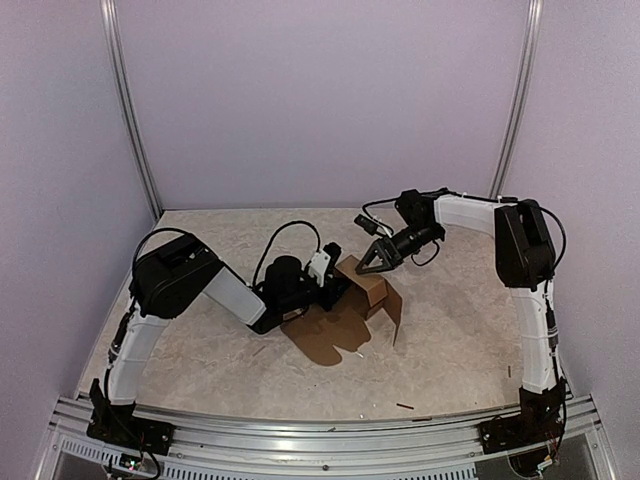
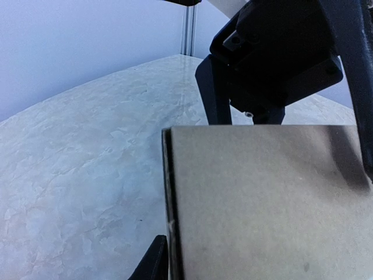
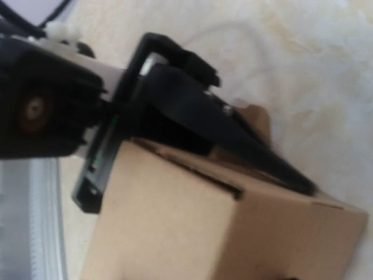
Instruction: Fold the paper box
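Observation:
The paper box [image 1: 366, 284] is brown cardboard, partly folded into a small cube at the table's middle. Loose flaps [image 1: 330, 338] spread out in front of it and to its right. My left gripper [image 1: 336, 284] is part open at the cube's left side. In the left wrist view one finger [image 2: 153, 263] presses along the edge of a cardboard panel [image 2: 268, 204]; the other finger is hidden. My right gripper [image 1: 372, 267] hangs open over the cube's far top edge, its fingers [image 2: 214, 87] spread wide. The right wrist view shows the box [image 3: 169, 221] close up, with the left gripper's finger [image 3: 256, 160] lying along it.
A tiny dark scrap [image 1: 405, 406] lies near the front edge, and another [image 1: 364, 218] lies near the right arm's base. Metal posts [image 1: 130, 110] [image 1: 516, 100] stand at the back corners. An aluminium rail [image 1: 320, 432] runs along the front, between the arm bases.

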`<action>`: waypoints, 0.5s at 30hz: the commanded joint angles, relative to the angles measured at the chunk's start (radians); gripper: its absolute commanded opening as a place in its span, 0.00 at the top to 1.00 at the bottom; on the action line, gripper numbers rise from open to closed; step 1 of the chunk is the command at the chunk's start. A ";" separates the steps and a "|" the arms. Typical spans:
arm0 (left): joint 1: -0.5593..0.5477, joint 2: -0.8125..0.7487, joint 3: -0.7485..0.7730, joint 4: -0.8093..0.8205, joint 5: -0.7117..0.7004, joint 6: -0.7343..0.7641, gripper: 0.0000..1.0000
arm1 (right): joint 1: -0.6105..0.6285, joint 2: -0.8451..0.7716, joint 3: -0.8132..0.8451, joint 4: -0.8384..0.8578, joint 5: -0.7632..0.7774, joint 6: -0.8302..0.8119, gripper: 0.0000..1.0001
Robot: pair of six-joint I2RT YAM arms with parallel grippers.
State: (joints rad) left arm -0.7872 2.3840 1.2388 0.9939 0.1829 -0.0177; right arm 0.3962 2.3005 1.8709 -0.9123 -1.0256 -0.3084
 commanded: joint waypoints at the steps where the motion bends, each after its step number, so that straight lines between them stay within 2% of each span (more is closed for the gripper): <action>1: -0.019 0.038 0.037 -0.005 -0.032 0.005 0.72 | 0.000 0.018 -0.038 -0.031 -0.117 0.006 0.31; 8: -0.027 0.053 0.063 -0.015 -0.028 0.004 0.79 | -0.002 0.020 -0.050 -0.031 -0.121 0.003 0.31; 15: -0.029 0.016 -0.026 0.040 -0.053 0.015 0.80 | -0.005 0.035 -0.033 -0.045 -0.103 -0.010 0.31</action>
State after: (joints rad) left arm -0.8051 2.4100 1.2701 0.9974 0.1650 -0.0158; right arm 0.3897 2.3005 1.8332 -0.9230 -1.0996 -0.3054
